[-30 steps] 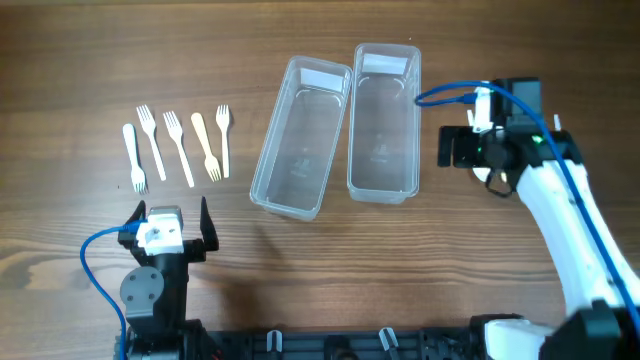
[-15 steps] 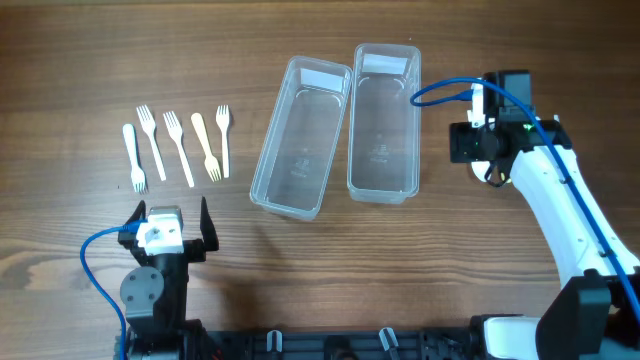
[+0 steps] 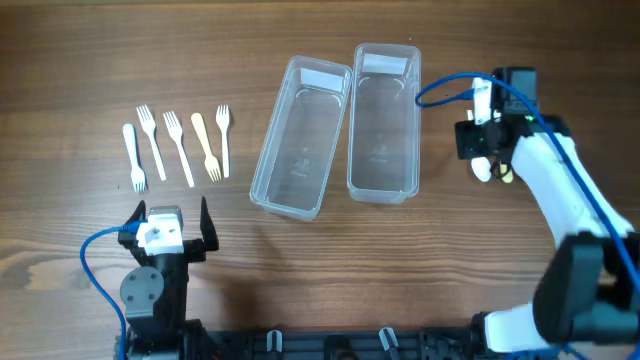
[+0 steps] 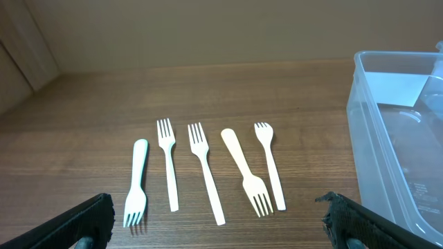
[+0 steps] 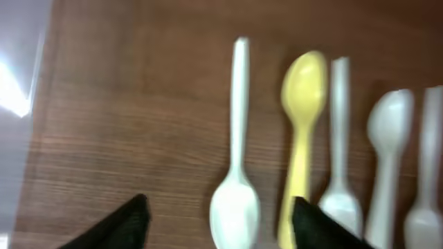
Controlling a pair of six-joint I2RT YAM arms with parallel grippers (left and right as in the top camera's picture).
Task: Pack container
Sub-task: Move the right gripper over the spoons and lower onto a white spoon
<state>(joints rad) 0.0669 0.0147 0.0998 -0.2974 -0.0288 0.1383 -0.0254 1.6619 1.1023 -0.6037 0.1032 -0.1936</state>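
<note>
Two clear, empty containers (image 3: 300, 135) (image 3: 383, 120) stand side by side at the table's middle, the left one slightly tilted. My right gripper (image 5: 225, 225) hangs low over a row of spoons at the far right. Its jaws stand apart on either side of the bowl of a white spoon (image 5: 235, 200), without gripping it. A yellow spoon (image 5: 303, 90) lies just right of that one. From overhead, the right gripper (image 3: 484, 155) covers most of the spoons. My left gripper (image 4: 221, 228) rests open near the front edge, in front of several white forks (image 4: 204, 169).
More white spoons (image 5: 387, 117) lie to the right of the yellow one. A corner of the right container (image 5: 17, 62) shows at the upper left of the right wrist view. The forks (image 3: 180, 145) lie in a row left of the containers. Blue cables trail from both wrists.
The right arm has shifted right, away from the containers, and come down over the spoons, and its jaws have narrowed. The left arm has not moved.
</note>
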